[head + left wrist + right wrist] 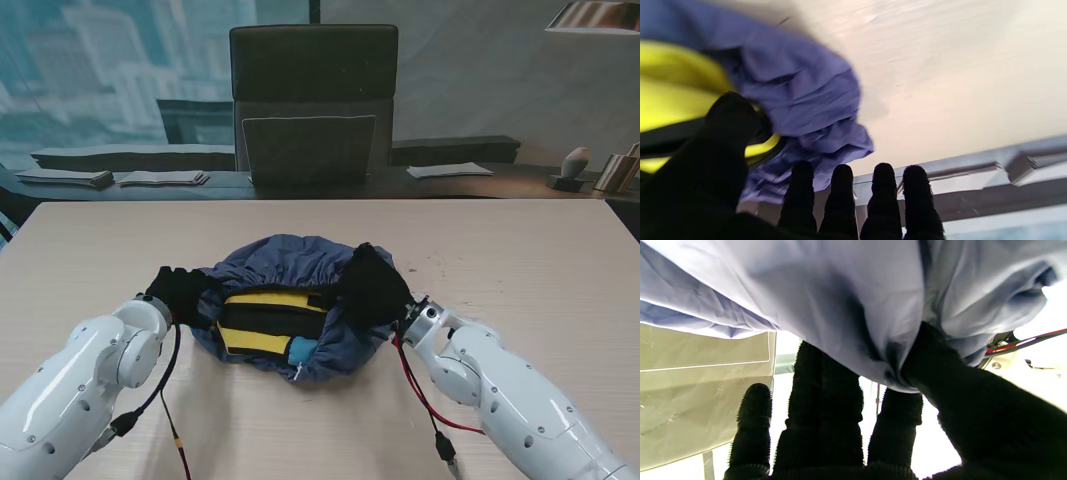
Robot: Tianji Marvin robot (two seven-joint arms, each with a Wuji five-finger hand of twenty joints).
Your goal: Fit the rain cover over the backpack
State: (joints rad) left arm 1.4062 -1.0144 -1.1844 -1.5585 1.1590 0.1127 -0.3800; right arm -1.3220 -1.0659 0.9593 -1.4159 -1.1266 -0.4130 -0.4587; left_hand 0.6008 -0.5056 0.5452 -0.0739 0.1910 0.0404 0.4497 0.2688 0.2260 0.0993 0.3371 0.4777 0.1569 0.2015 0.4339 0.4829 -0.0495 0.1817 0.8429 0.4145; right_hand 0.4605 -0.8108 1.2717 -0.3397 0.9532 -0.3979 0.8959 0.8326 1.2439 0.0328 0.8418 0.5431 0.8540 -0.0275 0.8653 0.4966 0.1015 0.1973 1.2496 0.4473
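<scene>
Backpack [262,322], one, under one rain cover [290,262]; left robot hand [180,291] splayed, right robot hand [374,287] pinching cover.

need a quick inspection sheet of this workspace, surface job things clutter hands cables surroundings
surface: pale wood-grain table, bare around the work.
job's things: blue-grey rain cover bunched over a yellow and black backpack; the side nearer to me is uncovered, with a light blue patch showing.
clutter: nothing seen.
hands: left hand at the cover's left edge, thumb on the bag, four fingers straight and apart; whether it grips is unclear. right hand pinches a fold of cover between thumb and fingers.
cables: red and black cables hang from the right wrist; a black one from the left.
surroundings: dark chair behind the table, ledge with papers.
</scene>
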